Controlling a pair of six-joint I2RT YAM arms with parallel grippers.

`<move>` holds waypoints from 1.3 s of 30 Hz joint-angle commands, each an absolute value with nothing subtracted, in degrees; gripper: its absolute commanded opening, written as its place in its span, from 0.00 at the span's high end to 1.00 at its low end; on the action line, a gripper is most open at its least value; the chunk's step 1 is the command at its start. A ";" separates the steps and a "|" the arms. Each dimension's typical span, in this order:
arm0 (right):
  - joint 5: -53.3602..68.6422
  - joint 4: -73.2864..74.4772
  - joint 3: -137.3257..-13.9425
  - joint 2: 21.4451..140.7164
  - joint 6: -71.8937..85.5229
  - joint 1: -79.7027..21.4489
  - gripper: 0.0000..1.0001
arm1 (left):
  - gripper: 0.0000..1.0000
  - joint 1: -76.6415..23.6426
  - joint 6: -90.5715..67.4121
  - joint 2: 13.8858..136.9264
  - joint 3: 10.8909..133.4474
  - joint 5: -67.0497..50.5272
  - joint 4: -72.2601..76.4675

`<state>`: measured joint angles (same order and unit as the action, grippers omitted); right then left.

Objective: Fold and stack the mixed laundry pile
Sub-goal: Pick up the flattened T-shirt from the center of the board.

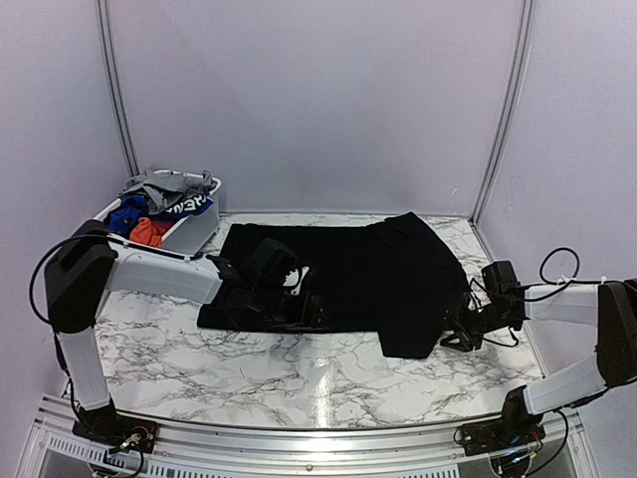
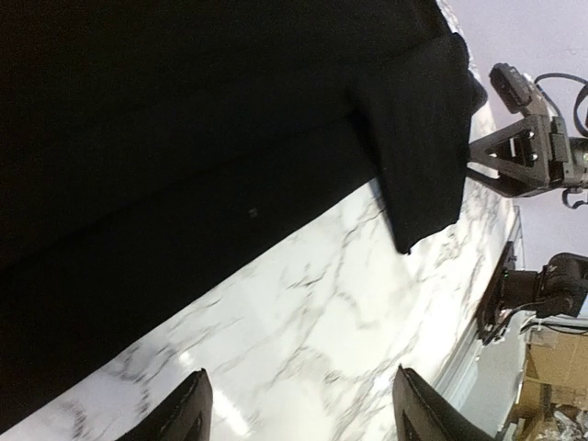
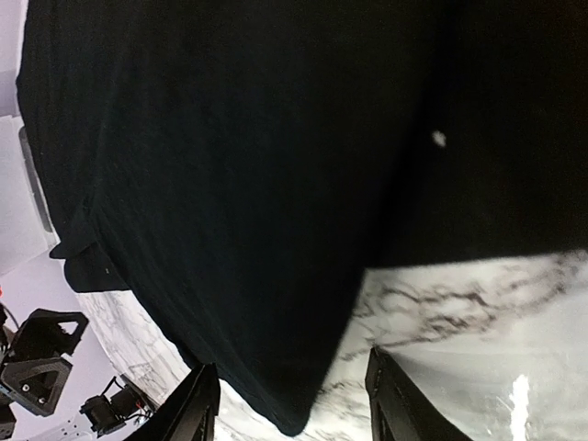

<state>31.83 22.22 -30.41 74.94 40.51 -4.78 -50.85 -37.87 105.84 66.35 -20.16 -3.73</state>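
— At far left, what sat in the white basket (image 1: 194,234)?
— The rest of the laundry pile (image 1: 164,189): grey, blue and orange pieces, probably kept there until their turn.
— And the left gripper (image 2: 301,377)?
— Its fingers were spread and held nothing. It hung over the marble table (image 2: 322,303), just beside the black garment (image 1: 348,269), which lay flat mid-table, seemingly laid out for folding.
— The right gripper (image 3: 292,367)?
— Its jaws were apart too. The garment's near right corner lay between them, unpinched.
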 commanded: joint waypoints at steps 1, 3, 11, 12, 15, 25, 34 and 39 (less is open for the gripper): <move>32.55 14.59 -29.34 76.52 41.94 -5.57 0.47 | 0.34 -54.54 -41.65 113.81 72.25 -23.45 10.11; 32.01 14.96 -29.31 76.53 40.99 -5.61 0.47 | 0.37 -56.33 -42.36 118.56 76.56 -24.29 10.28; 31.34 13.31 -26.87 74.06 40.73 -5.49 0.53 | 0.39 -62.67 -44.02 129.20 84.26 -24.66 10.72; 31.31 13.19 -26.63 73.75 40.57 -5.60 0.54 | 0.39 -63.12 -44.03 129.85 84.60 -24.35 10.79; 32.16 12.77 -26.07 72.84 40.54 -5.57 0.59 | 0.40 -63.98 -44.69 131.97 86.08 -24.21 10.81; 34.45 10.08 -26.59 71.54 41.96 -5.55 0.86 | 0.67 -63.57 -44.96 136.48 91.24 -23.24 9.12; 37.79 4.67 -30.92 71.16 45.66 -5.68 1.00 | 1.00 -61.10 -41.08 130.87 91.71 -19.73 10.11; 38.25 0.78 -37.37 75.35 47.52 -5.59 1.00 | 0.88 -57.44 -40.86 126.36 90.08 -16.59 10.66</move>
<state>36.86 7.51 -31.03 72.58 45.23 -5.06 -60.75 -42.22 132.79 91.07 -20.03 10.26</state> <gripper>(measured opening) 0.002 0.039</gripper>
